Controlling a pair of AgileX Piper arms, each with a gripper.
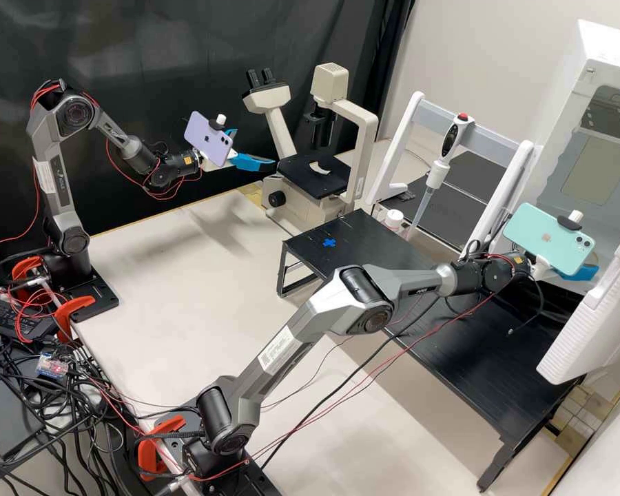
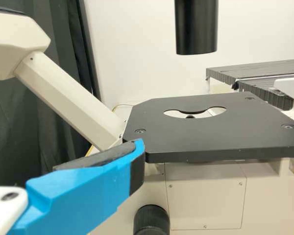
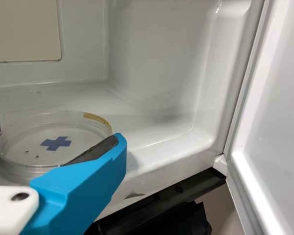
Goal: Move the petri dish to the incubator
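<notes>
Your right gripper (image 3: 56,134) is open at the petri dish (image 3: 22,139) inside the incubator (image 3: 152,73), a blue cross (image 3: 56,143) showing through it; your left gripper's (image 1: 255,148) fingers stand apart. Withdraw straight, clear of the door (image 3: 279,122).

Left hand (image 1: 256,149) is near the microscope (image 1: 367,148), right hand (image 1: 585,273) at the incubator (image 1: 603,52).

Your left arm (image 1: 62,207) and right arm (image 1: 303,324) wear angular grey shells, round black joints (image 1: 74,114), pale labels (image 1: 277,348) and red wires (image 1: 43,89), with a lilac smartphone (image 1: 209,140) by the left gripper (image 1: 257,148), a mint smartphone (image 1: 541,238) by the right gripper (image 1: 585,273), and bright blue, dark-padded fingers (image 2: 83,191) on white mounts (image 3: 5,210) with dark screws (image 3: 20,197).
</notes>
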